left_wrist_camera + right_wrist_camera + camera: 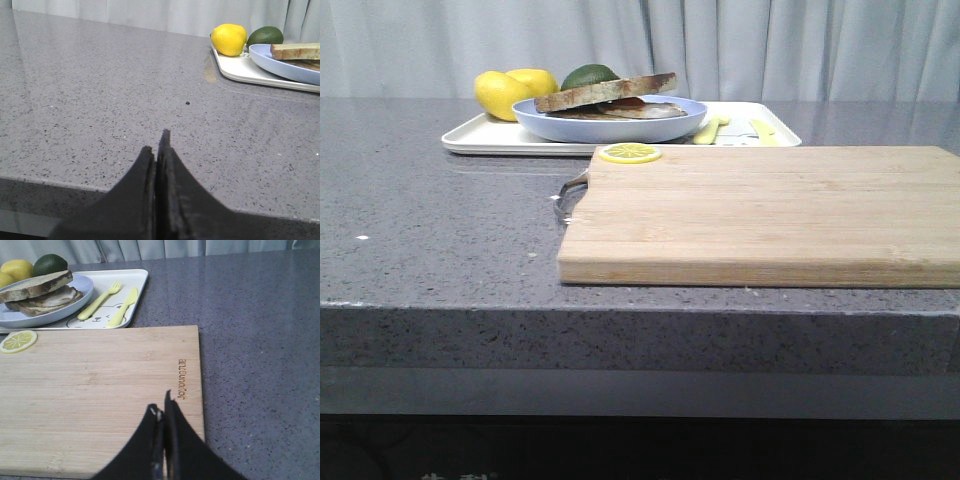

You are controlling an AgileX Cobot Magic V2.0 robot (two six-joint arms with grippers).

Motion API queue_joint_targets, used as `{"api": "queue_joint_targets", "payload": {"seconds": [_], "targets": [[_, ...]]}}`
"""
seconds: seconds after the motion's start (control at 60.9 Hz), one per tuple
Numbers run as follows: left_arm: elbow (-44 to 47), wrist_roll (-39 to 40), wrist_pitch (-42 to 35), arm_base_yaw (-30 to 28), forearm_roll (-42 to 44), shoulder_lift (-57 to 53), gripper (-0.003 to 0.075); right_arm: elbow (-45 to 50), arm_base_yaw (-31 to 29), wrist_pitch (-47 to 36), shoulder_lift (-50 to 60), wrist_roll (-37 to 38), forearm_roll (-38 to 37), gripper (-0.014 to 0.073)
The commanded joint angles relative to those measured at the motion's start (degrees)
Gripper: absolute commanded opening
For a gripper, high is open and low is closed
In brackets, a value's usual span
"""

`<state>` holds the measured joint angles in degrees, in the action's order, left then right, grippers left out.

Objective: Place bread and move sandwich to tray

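front: low, table-edge, facing forward | wrists: low, near counter | shared: tray [480, 140]

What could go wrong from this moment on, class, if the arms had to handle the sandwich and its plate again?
1. The top bread slice sits tilted on the sandwich; a jolt might slide it off.
2. The blue plate sits inside the tray rim, but a nudge could shift it.
3. The fork and knife lie close beside the plate and could get knocked.
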<state>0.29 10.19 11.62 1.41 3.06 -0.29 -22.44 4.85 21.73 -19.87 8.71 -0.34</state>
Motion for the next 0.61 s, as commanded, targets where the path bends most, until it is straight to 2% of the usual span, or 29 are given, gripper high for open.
{"api": "queue_joint_targets", "payload": {"seconds": [0.0,0.345,0.591], "targets": [[0.0,0.5,-5.0,0.0,-0.5,-1.3,-0.0020,-1.6,-0.1,-4.3,-0.3,-0.2,0.0,-0.0064],[0.0,0.5,-5.0,0.0,-0.5,-1.3,-0.0020,-1.4,-0.1,-5.9,-0.3,-0.2,-1.0,-0.0064],[0.0,0.5,-5.0,0.0,-0.5,-1.3,-0.0020,7.4,-0.1,-24.6,1.4,-0.2,-1.0,-0.0064]]}}
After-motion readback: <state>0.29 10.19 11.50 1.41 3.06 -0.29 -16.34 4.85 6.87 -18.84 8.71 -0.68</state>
